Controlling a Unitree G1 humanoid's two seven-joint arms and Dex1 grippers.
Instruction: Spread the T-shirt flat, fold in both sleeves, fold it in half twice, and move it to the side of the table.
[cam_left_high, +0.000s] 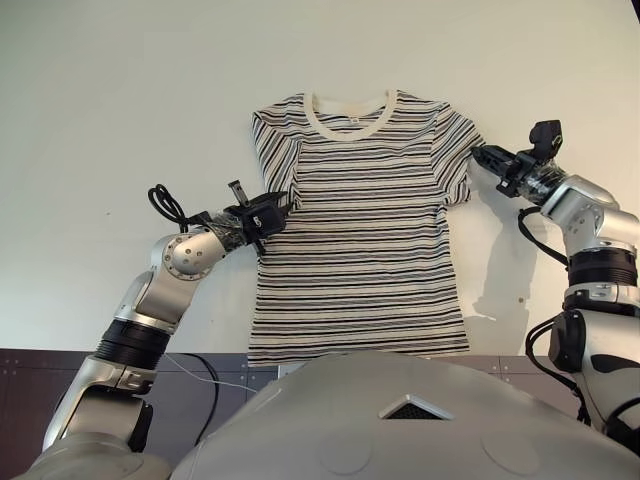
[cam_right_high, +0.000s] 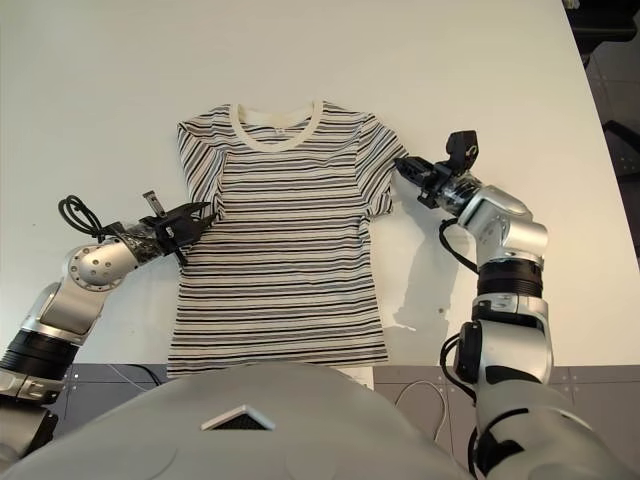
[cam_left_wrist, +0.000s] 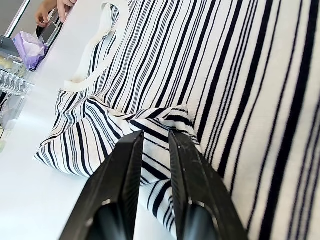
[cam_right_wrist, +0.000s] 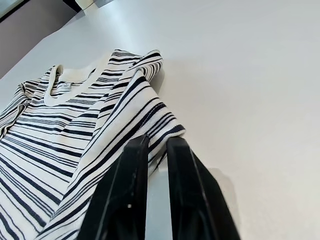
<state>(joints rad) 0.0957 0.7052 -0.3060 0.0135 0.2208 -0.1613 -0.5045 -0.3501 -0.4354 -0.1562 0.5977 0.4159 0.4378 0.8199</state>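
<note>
Got glossy silver-grey shells on the left arm (cam_left_high: 150, 300) and right arm (cam_left_high: 590, 212), broken up by ribbed black bands (cam_left_high: 130, 341) around the joints and a round silver joint cap (cam_left_high: 186, 258) dotted with small screws. Also sporting black cable loops (cam_left_high: 164, 205) poking out by the left wrist, another black cable (cam_left_high: 535, 237) curling under the right forearm, and a black camera bracket (cam_left_high: 547, 134) perched on the right wrist. Ends in all-black hardware: left hand (cam_left_wrist: 156, 135) and right hand (cam_right_wrist: 157, 140), each with two slim, flat, matte fingers (cam_left_wrist: 125, 165) tapering to blunt tips.
</note>
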